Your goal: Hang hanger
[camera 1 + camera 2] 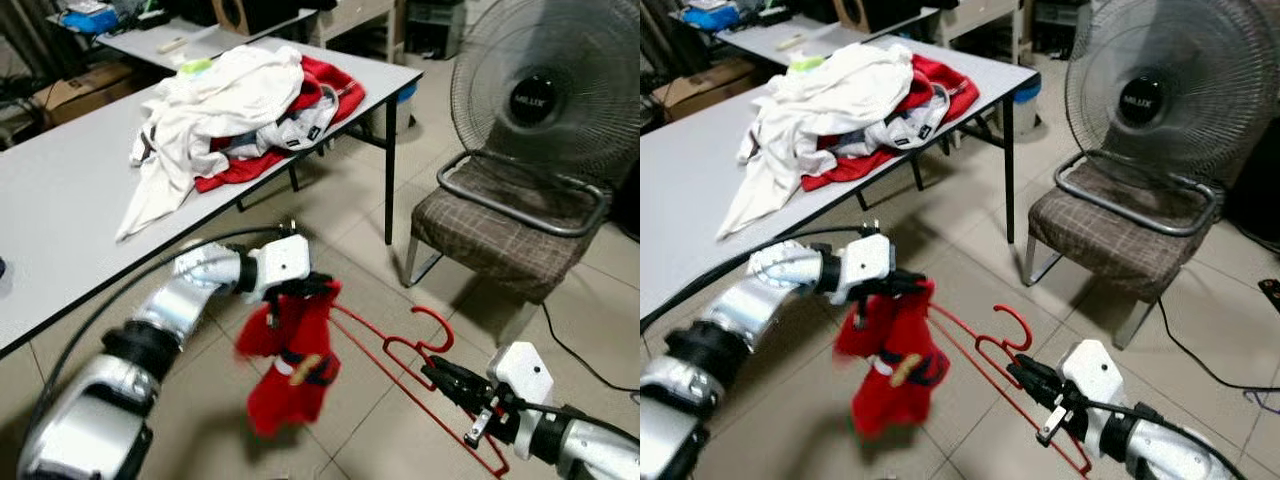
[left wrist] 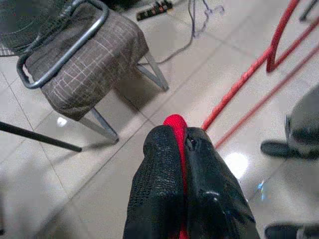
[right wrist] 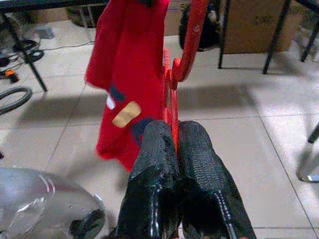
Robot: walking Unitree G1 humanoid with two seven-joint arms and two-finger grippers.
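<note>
Gripping both ends: left gripper pinched tight on the red garment, right gripper clamped on the red hanger.
Hanger held above tiled floor, garment dangling; chair, fan beyond; clothes pile on table.

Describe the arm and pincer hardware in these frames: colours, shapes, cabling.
Both arms are glossy silver segmented shells with black joint bands. The left arm carries a white boxy wrist block, and a black cable loops along it from behind. The right arm has a white angular wrist housing with a thin black cable. Left pincer and right pincer each have two long black fingers with a textured, rubbery-looking surface.
</note>
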